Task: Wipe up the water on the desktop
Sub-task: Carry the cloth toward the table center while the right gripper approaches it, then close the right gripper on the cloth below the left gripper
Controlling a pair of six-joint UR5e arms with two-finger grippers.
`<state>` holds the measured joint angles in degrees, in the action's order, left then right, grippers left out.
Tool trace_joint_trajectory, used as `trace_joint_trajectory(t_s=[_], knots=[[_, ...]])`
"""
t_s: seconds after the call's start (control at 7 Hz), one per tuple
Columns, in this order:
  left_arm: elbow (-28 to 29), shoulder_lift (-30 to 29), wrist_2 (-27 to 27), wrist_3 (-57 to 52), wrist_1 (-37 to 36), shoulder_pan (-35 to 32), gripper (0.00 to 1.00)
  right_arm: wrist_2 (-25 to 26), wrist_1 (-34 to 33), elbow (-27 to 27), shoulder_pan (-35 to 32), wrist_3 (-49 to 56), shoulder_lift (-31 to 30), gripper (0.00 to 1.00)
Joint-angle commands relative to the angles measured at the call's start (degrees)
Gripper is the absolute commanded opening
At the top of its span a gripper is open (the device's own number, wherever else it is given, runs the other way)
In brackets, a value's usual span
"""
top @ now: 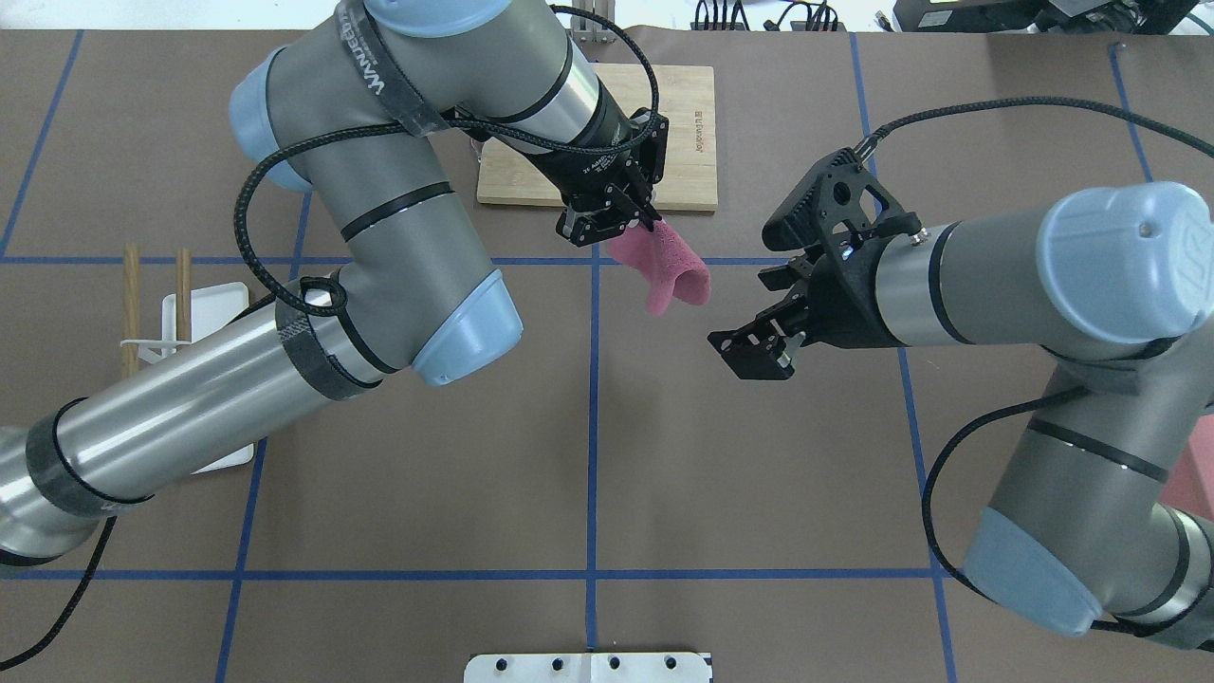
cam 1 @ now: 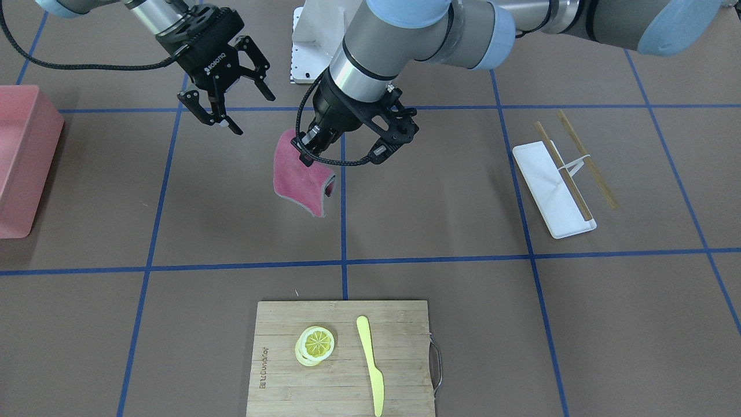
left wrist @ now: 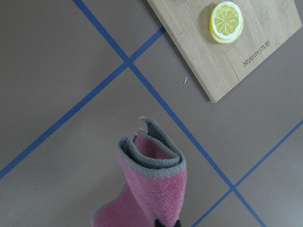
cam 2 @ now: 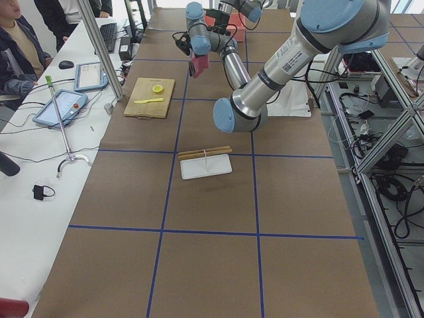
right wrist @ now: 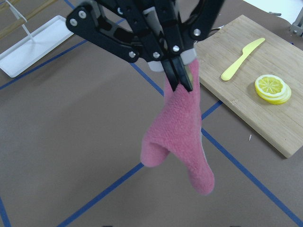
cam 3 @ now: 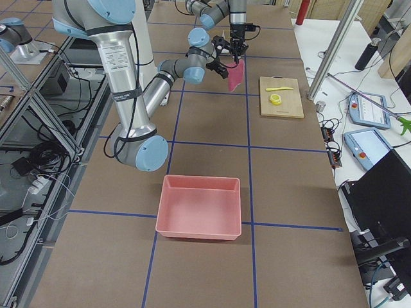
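Observation:
The desktop (cam 1: 440, 191) is a matte brown surface crossed by blue tape lines; I make out no water on it. My left gripper (cam 1: 304, 152) is shut on the top edge of a pink cloth (cam 1: 304, 179), which hangs folded above the desktop near a tape crossing. The overhead view shows this gripper (top: 645, 223) and the cloth (top: 664, 270) just in front of the cutting board. The cloth also shows in the left wrist view (left wrist: 151, 189) and the right wrist view (right wrist: 182, 127). My right gripper (top: 759, 318) is open and empty, raised beside the cloth and apart from it.
A bamboo cutting board (cam 1: 399, 370) carries a lemon slice (cam 1: 317, 343) and a yellow knife (cam 1: 370, 362). A white tray (cam 1: 544, 185) with chopsticks (cam 1: 586, 159) lies on my left side. A pink bin (cam 1: 20, 156) stands on my right side. Operators sit along the far edge (cam 2: 20, 46).

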<state>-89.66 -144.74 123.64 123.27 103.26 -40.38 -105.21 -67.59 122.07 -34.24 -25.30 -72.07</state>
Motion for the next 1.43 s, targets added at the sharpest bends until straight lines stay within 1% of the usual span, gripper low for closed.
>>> trace_joint_trajectory(t_s=[0.0, 0.29, 0.43, 1.0, 1.14, 1.29], knots=[[-1.8, 0.4, 0.0, 2.0, -0.1, 0.9, 0.00, 4.5, 0.0, -0.3, 2.9, -0.2, 0.6, 0.84], [-4.8, 2.4, -0.1, 3.1, -0.1, 1.8, 0.00, 4.7, 0.1, -0.8, 3.0, -0.4, 1.2, 0.81], [-4.8, 2.4, -0.1, 3.2, -0.2, 1.9, 0.00, 5.6, 0.1, -1.0, 3.6, -1.7, 1.3, 0.75], [-4.9, 2.4, -0.2, 3.3, -0.2, 2.6, 0.00, 6.7, 0.1, -1.1, 4.5, -3.1, 2.5, 0.74], [-5.2, 2.4, -0.2, 3.3, -0.1, 2.6, 0.00, 6.8, 0.1, -1.6, 4.5, -3.5, 2.6, 0.68], [-5.2, 2.4, -0.2, 3.2, -0.1, 2.6, 0.00, 6.8, 0.1, -1.6, 4.5, -3.6, 2.6, 0.50]])
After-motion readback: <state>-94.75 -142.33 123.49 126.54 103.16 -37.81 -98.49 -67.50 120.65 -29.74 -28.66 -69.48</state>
